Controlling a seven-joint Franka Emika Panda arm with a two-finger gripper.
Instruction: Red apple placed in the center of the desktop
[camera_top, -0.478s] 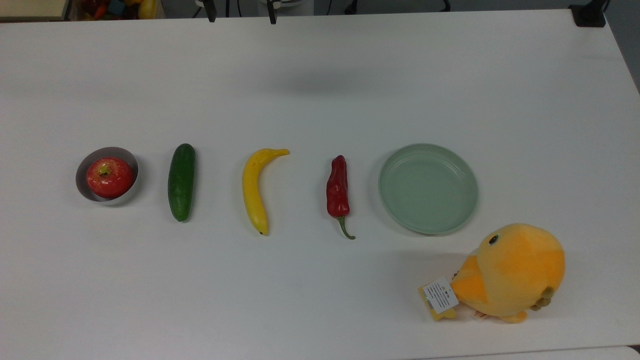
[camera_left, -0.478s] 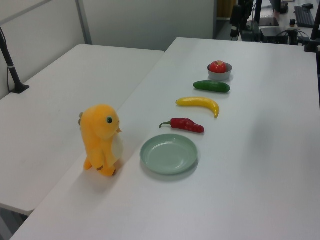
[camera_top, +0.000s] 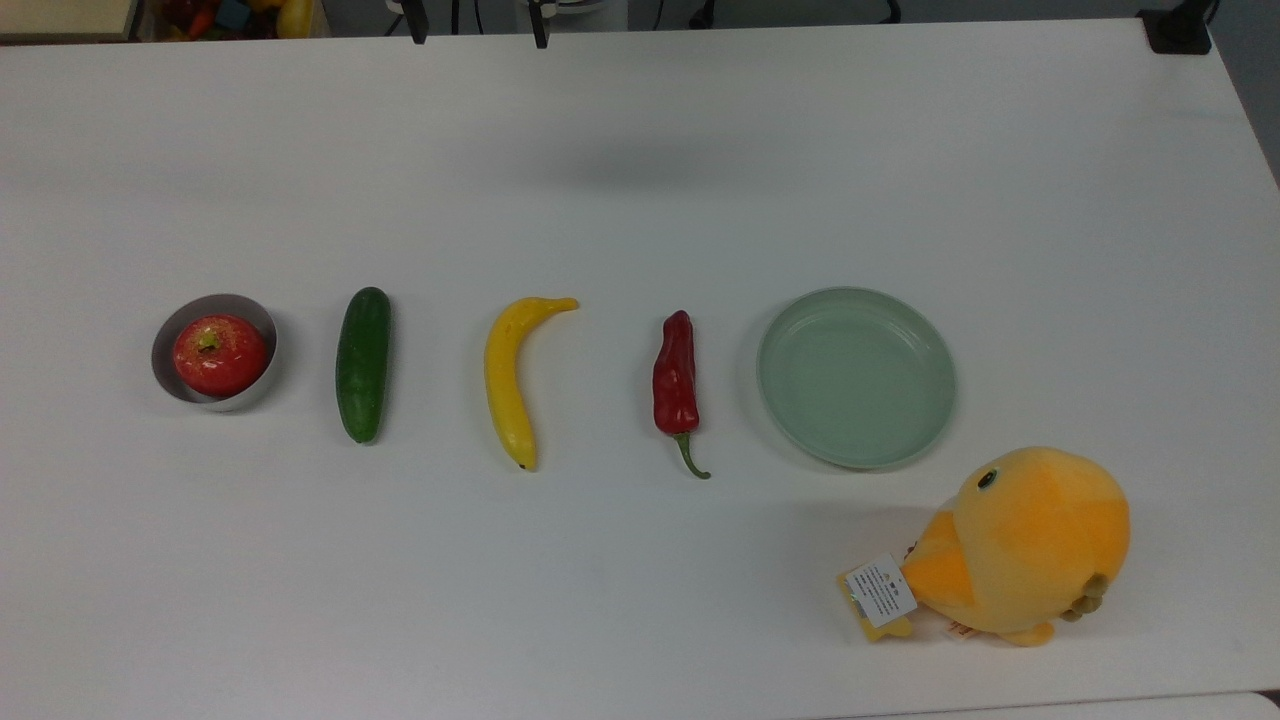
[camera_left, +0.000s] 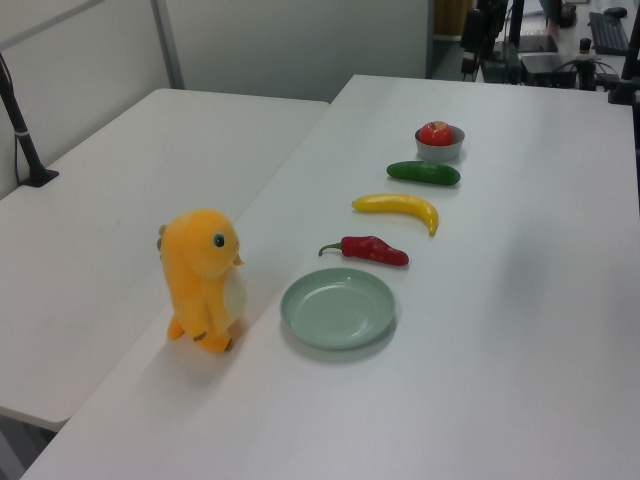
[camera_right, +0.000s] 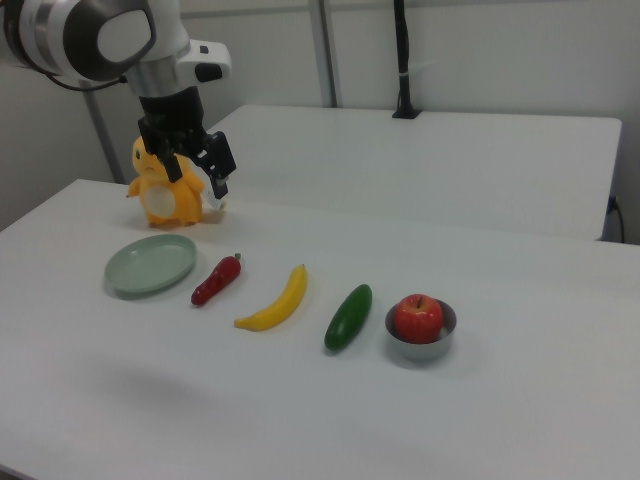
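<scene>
step in hand: approach. the red apple (camera_top: 220, 354) sits in the grey bowl (camera_top: 262, 330) at the top view's left of the desk (camera_top: 640, 150). the gripper (camera_right: 192, 158) hangs high, fingers apart, empty. next: descend over the apple and close.

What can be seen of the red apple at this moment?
The red apple is small, round and glossy, with a yellowish-green stem dimple facing up. It sits upright in a small grey bowl, filling most of it and rising above the rim. The bowl stands at the end of the row on the top view's left, beside the cucumber. Nothing else touches the apple; in the right view the gripper hangs with jaws open far away, above the plush toy's end.
</scene>
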